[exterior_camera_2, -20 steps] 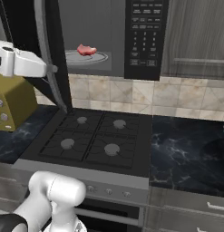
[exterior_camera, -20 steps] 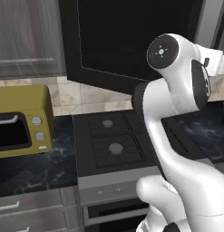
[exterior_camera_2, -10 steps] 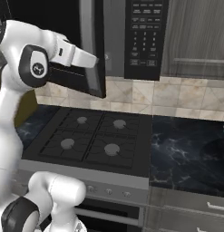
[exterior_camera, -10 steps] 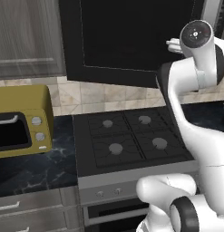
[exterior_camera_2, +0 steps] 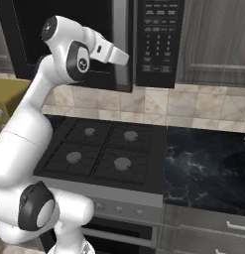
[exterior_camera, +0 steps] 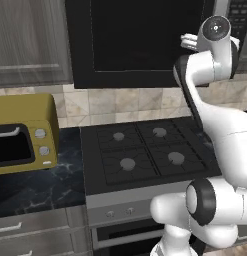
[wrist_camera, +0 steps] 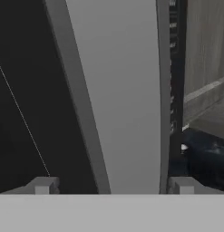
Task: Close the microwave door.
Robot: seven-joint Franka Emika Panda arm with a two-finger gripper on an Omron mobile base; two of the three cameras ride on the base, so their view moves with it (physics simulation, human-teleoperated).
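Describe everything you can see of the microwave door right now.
The microwave door is a wide black panel with a dark glass window, above the stove. Its grey vertical handle runs beside the keypad. It looks shut or nearly so. The gripper is open, its fingertips either side of the handle; contact cannot be told.

Microwave: black box above the stove, keypad strip at 3 o'clock.
Microwave door: black glass panel, nearly shut; grey handle vertical.

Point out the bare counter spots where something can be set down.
Dark counter right of the stove lies bare. A smaller bare patch sits between the stove and the yellow toaster oven. It is crowded up by the microwave door, where the pincer works.
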